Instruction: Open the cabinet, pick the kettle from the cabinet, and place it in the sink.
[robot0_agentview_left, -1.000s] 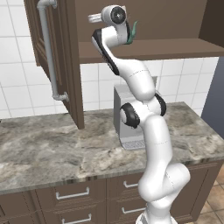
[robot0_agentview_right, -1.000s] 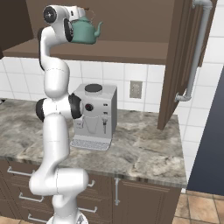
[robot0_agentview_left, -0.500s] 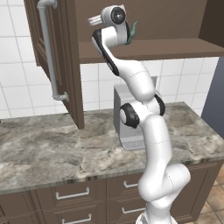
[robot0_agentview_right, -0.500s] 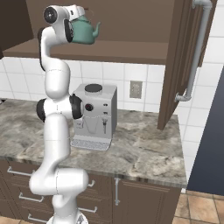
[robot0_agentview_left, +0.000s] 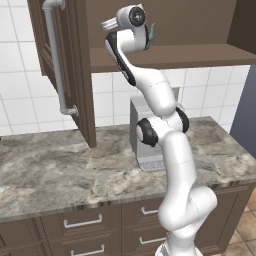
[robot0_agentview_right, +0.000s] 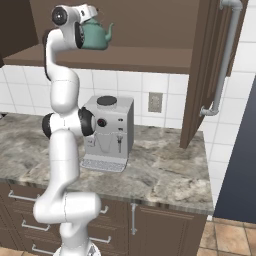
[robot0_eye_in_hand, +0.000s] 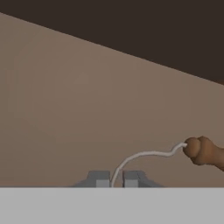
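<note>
Between the closed jaws sits the kettle (robot0_agentview_right: 95, 36) handle wire.

Kettle (robot0_agentview_right: 95, 36) on the cabinet (robot0_agentview_right: 150, 55) shelf, coffee machine (robot0_agentview_right: 107, 132) on the counter (robot0_agentview_right: 165, 175) below, drawers (robot0_agentview_left: 82, 222) beneath

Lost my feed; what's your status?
Gripper shut on kettle handle wire. Kettle on cabinet shelf. Doors open, coffee machine below.

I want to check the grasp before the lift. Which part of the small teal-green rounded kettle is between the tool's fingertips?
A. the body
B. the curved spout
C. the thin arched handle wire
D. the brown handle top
C: in the hand view the tool is shut on the thin wire of the small teal-green rounded kettle, beside the brown top.
</note>
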